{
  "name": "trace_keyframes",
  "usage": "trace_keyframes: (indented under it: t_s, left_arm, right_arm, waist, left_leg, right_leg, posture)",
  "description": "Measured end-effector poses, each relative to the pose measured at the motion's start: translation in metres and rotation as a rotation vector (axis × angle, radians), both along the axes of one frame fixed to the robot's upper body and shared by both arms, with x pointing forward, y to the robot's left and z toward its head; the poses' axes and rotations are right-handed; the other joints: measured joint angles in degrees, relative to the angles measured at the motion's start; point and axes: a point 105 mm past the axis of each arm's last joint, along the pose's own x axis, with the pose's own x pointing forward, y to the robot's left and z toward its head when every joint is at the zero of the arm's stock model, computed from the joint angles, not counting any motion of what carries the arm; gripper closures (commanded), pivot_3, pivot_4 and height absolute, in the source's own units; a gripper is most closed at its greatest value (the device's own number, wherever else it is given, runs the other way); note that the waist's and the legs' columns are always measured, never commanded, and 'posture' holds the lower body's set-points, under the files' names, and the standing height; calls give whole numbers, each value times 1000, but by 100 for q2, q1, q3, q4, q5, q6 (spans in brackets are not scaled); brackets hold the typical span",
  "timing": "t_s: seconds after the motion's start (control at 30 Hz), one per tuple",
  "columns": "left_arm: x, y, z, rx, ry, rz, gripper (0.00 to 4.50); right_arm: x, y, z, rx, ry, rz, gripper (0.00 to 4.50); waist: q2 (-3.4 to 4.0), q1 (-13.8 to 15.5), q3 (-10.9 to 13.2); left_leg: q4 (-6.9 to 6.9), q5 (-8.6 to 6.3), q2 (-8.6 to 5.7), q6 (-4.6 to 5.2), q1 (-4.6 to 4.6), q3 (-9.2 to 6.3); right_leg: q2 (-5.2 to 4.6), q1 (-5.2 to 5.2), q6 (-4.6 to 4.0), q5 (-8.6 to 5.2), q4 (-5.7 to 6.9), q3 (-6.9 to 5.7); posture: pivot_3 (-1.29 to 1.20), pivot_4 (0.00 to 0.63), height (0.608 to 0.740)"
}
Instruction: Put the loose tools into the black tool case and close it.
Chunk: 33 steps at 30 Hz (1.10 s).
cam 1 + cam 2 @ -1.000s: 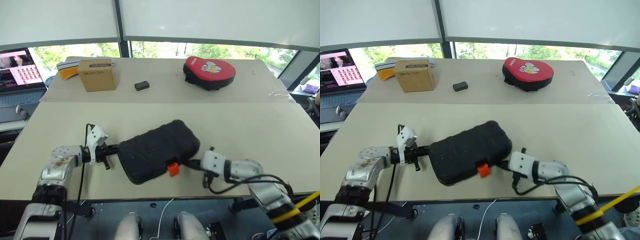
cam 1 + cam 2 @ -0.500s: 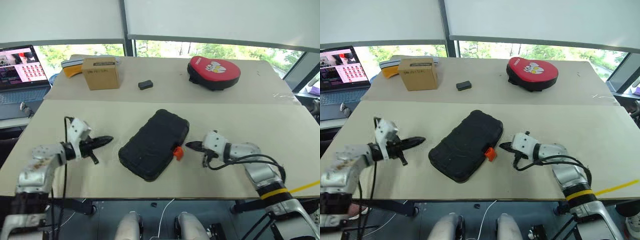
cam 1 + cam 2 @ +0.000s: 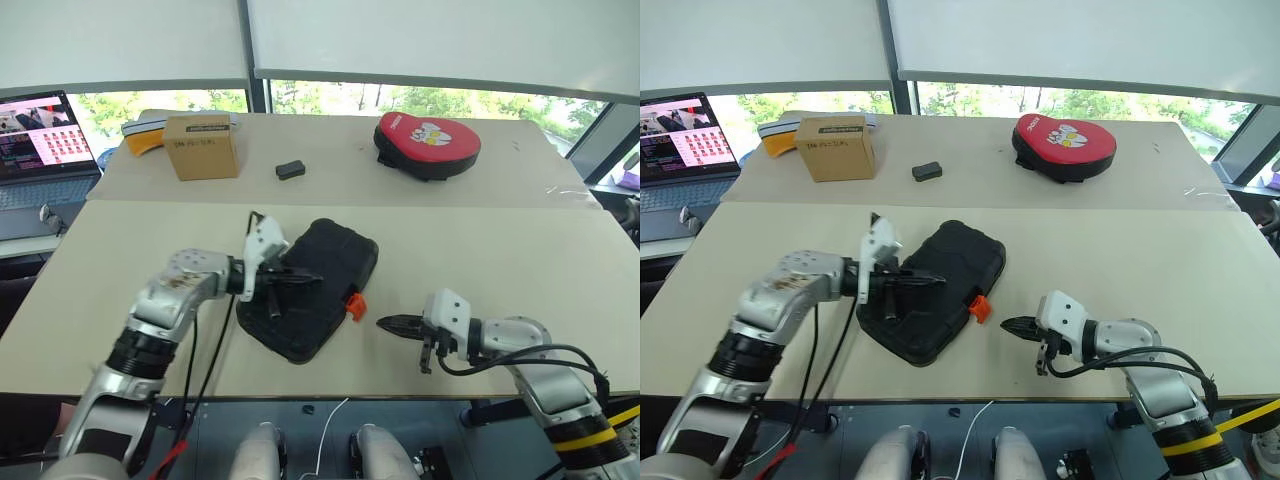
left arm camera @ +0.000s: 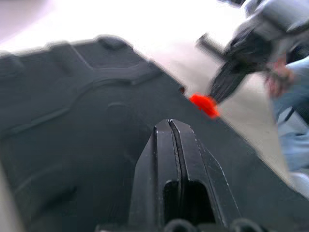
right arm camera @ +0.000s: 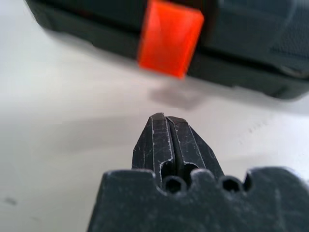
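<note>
closed black tool case (image 3: 310, 290) on the worktop (image 3: 480, 250), left tool (image 3: 312, 279) pinched empty above it, right tool (image 3: 384, 322) pinched empty beside its orange latch (image 3: 352, 305).

Two beige tables (image 3: 500, 250) set end to end, white roller blinds (image 3: 440, 40) half drawn, windows (image 3: 330, 98) showing green trees, daylight, laptop (image 3: 40, 150) at left.

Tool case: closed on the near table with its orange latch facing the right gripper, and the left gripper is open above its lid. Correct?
Not quite. The left gripper is shut, as the left wrist view shows. The rest holds: the case is closed, its latch facing the right gripper.
</note>
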Motion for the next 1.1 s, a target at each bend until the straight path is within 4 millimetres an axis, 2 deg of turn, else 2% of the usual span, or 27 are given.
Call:
trace_keyframes:
  t_s: [0.23, 0.57, 0.67, 1.1]
  left_arm:
    - [2, -6, -8, 58, -7, -17, 4448]
    - [2, -5, -10, 55, 1, -19, 4448]
    - [2, -4, -10, 59, 1, -16, 4448]
    - [4, -2, -10, 63, 3, -9, 4448]
  right_arm:
    - [4, 7, 0, 33, -16, -38, 4500]
    - [14, 20, -8, 35, -23, -45, 4500]
    - [18, 27, -4, 63, -35, -37, 4500]
    - [17, 35, -3, 130, -20, -35, 4500]
  waist:
    - [10, 14, -8]
    - [14, 13, -14]
    - [17, 10, -15]
    - [18, -57, -16]
  left_leg:
    - [0, 0, -3, 0, 34, 1]
    - [0, -1, -2, 1, 51, -1]
    - [0, -1, -1, 1, 53, -3]
    - [0, 0, 1, 1, 54, -7]
  right_leg:
    - [-4, 29, 1, -2, -1, 4]
    - [-4, 50, 0, -3, -3, 1]
    - [-3, 51, 0, -3, -2, 1]
    - [-1, 51, -1, -3, 1, 0]
  posture:
    - [0, 150, 740]
    - [0, 150, 740]
    - [0, 150, 740]
    - [0, 150, 740]
